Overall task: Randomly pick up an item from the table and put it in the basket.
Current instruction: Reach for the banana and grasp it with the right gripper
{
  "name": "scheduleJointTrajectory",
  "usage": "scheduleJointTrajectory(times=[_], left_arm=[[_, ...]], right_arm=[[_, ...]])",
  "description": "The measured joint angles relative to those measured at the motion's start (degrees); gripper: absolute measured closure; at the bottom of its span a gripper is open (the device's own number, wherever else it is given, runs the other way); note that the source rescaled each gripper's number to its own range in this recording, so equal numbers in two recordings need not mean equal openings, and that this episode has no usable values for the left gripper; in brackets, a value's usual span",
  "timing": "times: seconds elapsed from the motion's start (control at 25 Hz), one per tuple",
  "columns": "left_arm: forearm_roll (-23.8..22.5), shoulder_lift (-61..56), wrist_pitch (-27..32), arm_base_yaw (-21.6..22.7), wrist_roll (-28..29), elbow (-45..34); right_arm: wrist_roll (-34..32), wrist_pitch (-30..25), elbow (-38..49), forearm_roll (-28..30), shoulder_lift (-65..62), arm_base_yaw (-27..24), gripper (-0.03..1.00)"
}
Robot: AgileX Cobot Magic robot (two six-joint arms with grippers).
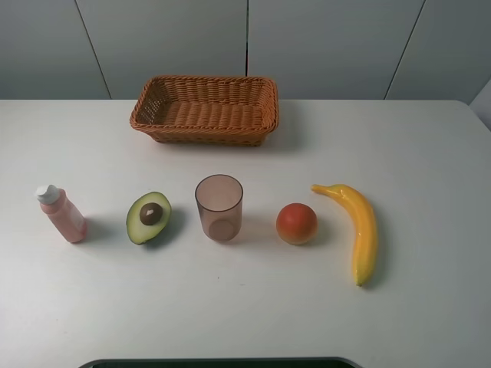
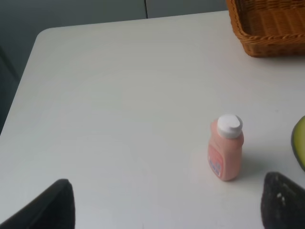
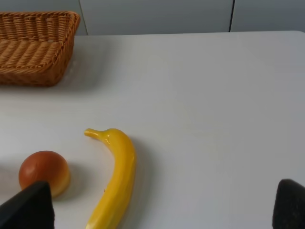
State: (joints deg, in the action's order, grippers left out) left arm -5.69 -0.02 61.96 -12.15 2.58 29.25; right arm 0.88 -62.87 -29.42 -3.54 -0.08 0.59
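Observation:
The yellow banana (image 1: 359, 229) lies on the white table (image 1: 430, 153) at the right, its stem end pointing toward the basket; it also shows in the right wrist view (image 3: 116, 179). The brown wicker basket (image 1: 205, 109) stands empty at the back centre, and its corner shows in both wrist views (image 2: 267, 28) (image 3: 33, 47). My right gripper (image 3: 159, 210) is open, its dark fingertips (image 3: 28, 207) wide apart, and it is empty, short of the banana. My left gripper (image 2: 167, 210) is open and empty near a pink bottle. Neither gripper shows in the exterior high view.
In a row from left: a pink bottle with a white cap (image 1: 62, 214) (image 2: 225, 153), a halved avocado (image 1: 148, 217), a translucent brown cup (image 1: 219, 207), and a round orange-red fruit (image 1: 297, 223) (image 3: 45, 172) just left of the banana.

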Motion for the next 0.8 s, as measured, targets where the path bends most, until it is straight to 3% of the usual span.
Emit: scheduleJointTrajectory(times=[0.8], left_arm=[[0.0,0.0,0.0,0.0,0.0,0.0]], right_arm=[[0.0,0.0,0.0,0.0,0.0,0.0,-0.02]])
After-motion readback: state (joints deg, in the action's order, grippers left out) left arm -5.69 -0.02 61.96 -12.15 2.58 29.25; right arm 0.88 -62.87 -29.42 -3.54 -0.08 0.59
